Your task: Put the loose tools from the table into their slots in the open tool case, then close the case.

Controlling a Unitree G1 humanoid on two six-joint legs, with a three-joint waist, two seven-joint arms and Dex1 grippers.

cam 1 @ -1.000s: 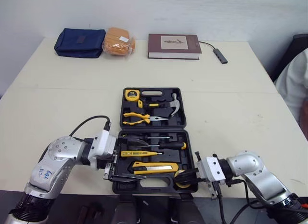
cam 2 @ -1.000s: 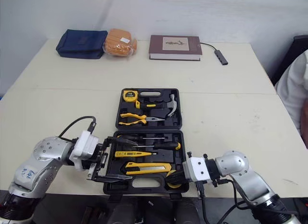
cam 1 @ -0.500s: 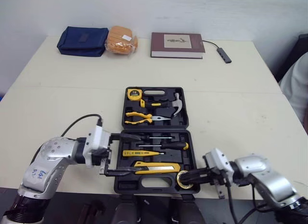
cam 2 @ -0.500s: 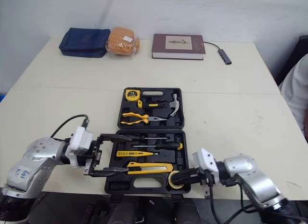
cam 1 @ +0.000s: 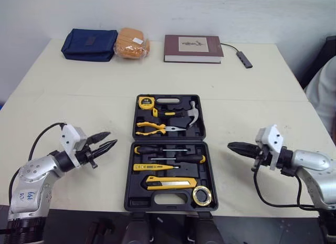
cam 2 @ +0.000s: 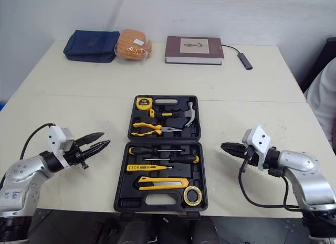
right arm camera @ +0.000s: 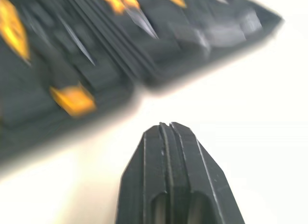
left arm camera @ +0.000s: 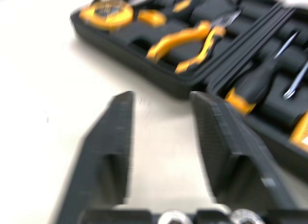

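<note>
The black tool case [cam 1: 157, 200] lies open in the middle of the table, lid half on the far side. The lid holds a tape measure [cam 1: 145, 102], hammer [cam 1: 191, 114] and pliers [cam 1: 152, 129]. The near half holds screwdrivers [cam 1: 168, 149], a yellow tester [cam 1: 152, 167], a utility knife [cam 1: 168, 182] and a tape roll [cam 1: 201, 195]. My left gripper [cam 1: 111, 138] hovers left of the case, open, with a small gap and nothing between its fingers [left arm camera: 115, 132]. Right of the case, my right gripper [cam 1: 230, 145] is shut and empty, tip pointing at the case.
Along the far edge sit a navy pouch [cam 1: 88, 44], an orange bag [cam 1: 131, 43], a maroon book [cam 1: 192, 48] and a small cabled hub [cam 1: 242, 59]. A person's sleeve [cam 1: 323, 92] shows at the right edge.
Both grippers have pulled back from the case's near half to its sides. The left gripper's fingers have narrowed. The tape roll now lies free in the case's front right corner.
</note>
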